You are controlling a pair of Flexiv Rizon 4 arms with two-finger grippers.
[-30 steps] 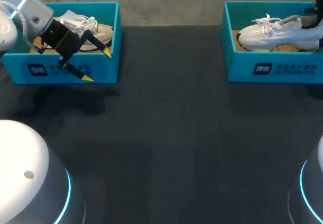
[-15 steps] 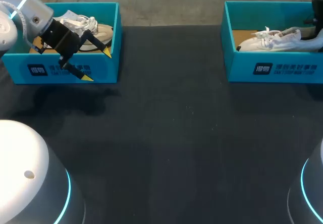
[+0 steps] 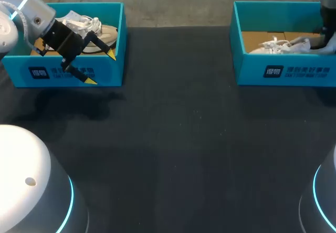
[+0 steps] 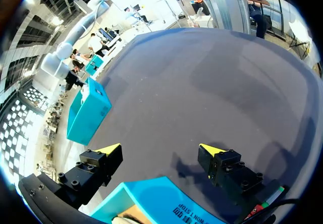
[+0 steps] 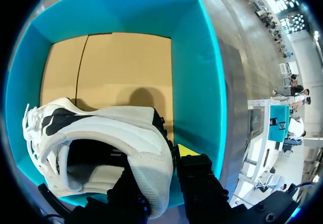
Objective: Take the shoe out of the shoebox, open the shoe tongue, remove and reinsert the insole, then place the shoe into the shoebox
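A white shoe (image 3: 283,45) lies low inside the right teal shoebox (image 3: 286,73), toe toward the middle of the table. My right gripper (image 3: 321,41) is at its heel. In the right wrist view that gripper (image 5: 162,159) is shut on the heel collar of the white shoe (image 5: 101,133), above the box's cardboard floor (image 5: 121,67). A second pale shoe (image 3: 97,31) rests in the left teal shoebox (image 3: 68,74). My left gripper (image 3: 101,68) hangs open over that box's front right corner. In the left wrist view the left gripper (image 4: 160,150) has nothing between its fingers, and the box corner (image 4: 151,199) is under it.
The black table top (image 3: 178,138) stretches between the two boxes. In the left wrist view the right shoebox (image 4: 88,110) stands far ahead of the fingers. Both boxes sit along the table's back edge.
My right gripper has come down with the white shoe, which has sunk from above the box rim to low inside the right box. The left arm has not moved.
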